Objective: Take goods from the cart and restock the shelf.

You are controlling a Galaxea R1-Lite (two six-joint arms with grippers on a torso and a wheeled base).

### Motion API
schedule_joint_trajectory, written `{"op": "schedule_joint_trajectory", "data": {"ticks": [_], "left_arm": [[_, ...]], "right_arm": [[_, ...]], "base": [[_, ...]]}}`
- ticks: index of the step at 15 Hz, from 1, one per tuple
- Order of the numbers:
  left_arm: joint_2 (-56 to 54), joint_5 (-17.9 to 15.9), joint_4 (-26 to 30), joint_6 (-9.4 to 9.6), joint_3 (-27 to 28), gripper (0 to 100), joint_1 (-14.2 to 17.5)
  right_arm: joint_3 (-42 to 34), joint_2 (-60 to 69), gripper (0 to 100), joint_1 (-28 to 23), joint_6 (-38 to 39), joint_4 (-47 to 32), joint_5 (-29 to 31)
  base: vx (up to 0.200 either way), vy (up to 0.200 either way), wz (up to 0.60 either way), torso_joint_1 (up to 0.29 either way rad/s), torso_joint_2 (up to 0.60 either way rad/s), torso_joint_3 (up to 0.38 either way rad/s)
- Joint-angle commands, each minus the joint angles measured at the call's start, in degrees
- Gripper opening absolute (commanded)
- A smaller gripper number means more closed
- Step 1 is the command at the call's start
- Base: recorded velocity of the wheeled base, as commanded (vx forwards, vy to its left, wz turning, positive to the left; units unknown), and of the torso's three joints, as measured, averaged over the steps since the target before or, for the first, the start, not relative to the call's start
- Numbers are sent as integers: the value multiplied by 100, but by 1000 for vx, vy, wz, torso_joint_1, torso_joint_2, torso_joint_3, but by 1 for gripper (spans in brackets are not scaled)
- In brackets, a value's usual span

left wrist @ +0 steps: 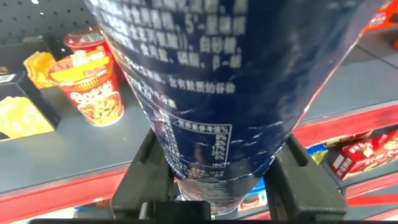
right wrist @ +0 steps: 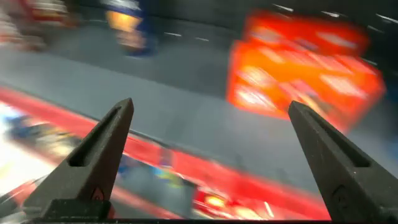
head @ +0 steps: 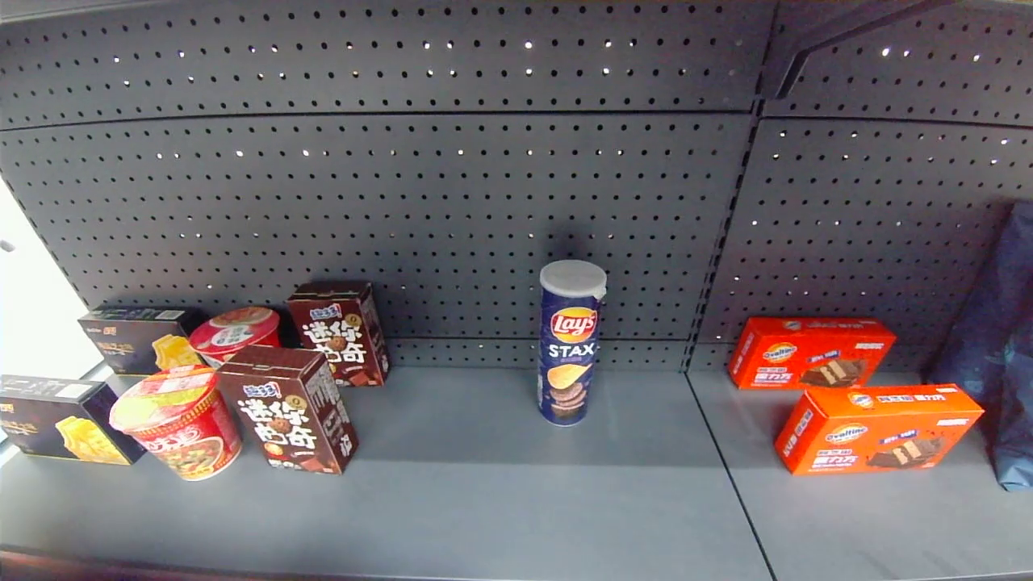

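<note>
Shelf [head: 500,484] — grey metal deck with a perforated back panel [head: 403,202] and a red strip [left wrist: 56,193] along the front edge.

Item in hand: dark blue canister [left wrist: 236,74], printed side toward the left wrist camera, clamped between the two fingers of the left gripper [left wrist: 221,177]. It is in front of the shelf's front edge, with the noodle cups beyond it.

Right gripper [right wrist: 214,155] — jaws spread wide, facing the shelf section with the orange boxes, which are blurred in its wrist view.

Stock on the shelf, from the robot's left to its right:
- two black boxes [head: 56,420], one behind the other;
- two red noodle cups [head: 177,420], one behind the other;
- two brown boxes [head: 294,407], upright, one behind the other;
- one blue chips can [head: 571,343], upright, alone mid-shelf near the back panel;
- two orange boxes [head: 876,428], lying flat past the deck seam, one behind the other.

Dark blue bag [head: 1001,347] at the far right edge.
</note>
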State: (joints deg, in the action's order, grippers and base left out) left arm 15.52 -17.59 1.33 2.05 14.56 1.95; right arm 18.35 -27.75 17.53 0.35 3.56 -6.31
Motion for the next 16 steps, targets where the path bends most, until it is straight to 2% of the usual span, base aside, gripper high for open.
{"op": "schedule_joint_trajectory", "data": {"ticks": [1,3,5,6,7,9,10,13,16], "left_arm": [[-110,10,113,-20,179,0,7],[-40,-7,122,-29,162,0,-19],[100,-60,113,-55,214,0,-90],[144,-60,87,-55,223,0,-125],[180,-69,69,-117,232,0,-274],[180,-60,78,-143,258,0,-459],[162,-60,113,-196,250,0,-529],[92,-69,122,-468,250,0,-547],[92,-60,122,-504,258,0,-731]], "right_arm": [[1356,-2455,100,954,668,725,-573],[1505,-3492,100,1095,633,1367,-757],[1575,-4512,100,1130,9,2210,-1293],[1655,-4784,100,1130,-211,2395,-1355],[2015,-5382,100,1156,-607,2527,-1460],[2472,-5909,100,1306,-695,2544,-1548],[2753,-6296,100,1306,-800,2632,-1786],[3456,-7122,100,1288,-888,2940,-2453],[3738,-7597,100,1130,-923,3054,-2673]], "base": [[0,0,0,0,0,0],[0,0,0,0,0,0],[0,0,0,0,0,0],[0,0,0,0,0,0],[0,0,0,0,0,0],[0,0,0,0,0,0],[0,0,0,0,0,0],[0,0,0,0,0,0],[0,0,0,0,0,0]]}}
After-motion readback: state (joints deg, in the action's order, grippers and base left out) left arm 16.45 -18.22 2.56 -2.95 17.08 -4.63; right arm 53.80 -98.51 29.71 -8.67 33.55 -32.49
